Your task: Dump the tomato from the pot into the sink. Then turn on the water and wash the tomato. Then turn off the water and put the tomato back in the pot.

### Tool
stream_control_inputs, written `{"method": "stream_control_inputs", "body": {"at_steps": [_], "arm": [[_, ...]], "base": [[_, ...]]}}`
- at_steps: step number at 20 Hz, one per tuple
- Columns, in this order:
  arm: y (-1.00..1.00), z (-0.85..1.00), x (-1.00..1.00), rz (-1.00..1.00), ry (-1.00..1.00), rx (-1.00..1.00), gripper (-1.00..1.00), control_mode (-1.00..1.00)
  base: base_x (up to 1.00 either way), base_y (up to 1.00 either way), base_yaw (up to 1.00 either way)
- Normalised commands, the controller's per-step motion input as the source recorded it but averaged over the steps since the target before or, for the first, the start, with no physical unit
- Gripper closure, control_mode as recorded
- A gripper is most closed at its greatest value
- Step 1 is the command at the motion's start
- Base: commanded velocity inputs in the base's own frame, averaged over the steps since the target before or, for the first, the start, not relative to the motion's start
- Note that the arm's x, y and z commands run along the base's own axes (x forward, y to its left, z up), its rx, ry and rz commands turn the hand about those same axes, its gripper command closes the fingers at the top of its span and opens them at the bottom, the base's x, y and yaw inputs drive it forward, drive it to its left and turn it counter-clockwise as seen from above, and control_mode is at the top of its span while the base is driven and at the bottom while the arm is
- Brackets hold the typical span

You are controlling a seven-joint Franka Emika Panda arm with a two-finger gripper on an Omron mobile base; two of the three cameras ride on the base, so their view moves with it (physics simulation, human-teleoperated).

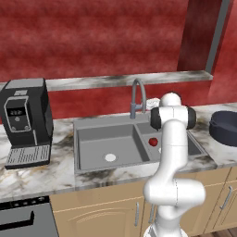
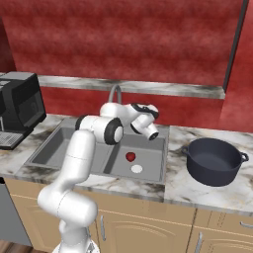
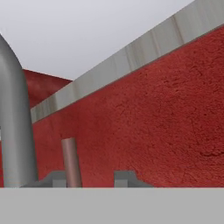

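A black coffee machine is noted at the left of the marble surface. In the sink, the tomato is seen resting in the right basin beside the pale drain; the dump is judged complete. The claw is seen raised behind the basin near the faucet. In the hand view a thin rod, taken for the faucet handle, stands between the fingertips, set at a narrow gap; contact cannot be confirmed. The water step is judged in hand. A centred hold on the handle is advised before it is moved. The pot is seen upright at the right.
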Motion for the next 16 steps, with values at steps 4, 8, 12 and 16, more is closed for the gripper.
{"method": "stream_control_inputs", "body": {"at_steps": [4, 8, 12, 16], "arm": [[-0.51, -0.1, 0.0, 0.0, 0.0, 0.1, 1.0, -1.0], [-0.61, -0.11, 0.0, -0.01, 0.0, 0.09, 1.0, -1.0], [-0.71, -0.08, 0.0, 0.0, 0.0, 0.06, 1.0, -1.0], [-0.69, -0.07, 0.0, 0.0, 0.0, 0.07, 1.0, -1.0]], "base": [[0.0, 0.0, 0.0], [0.0, 0.0, 0.0], [0.0, 0.0, 0.0], [0.0, 0.0, 0.0]]}}
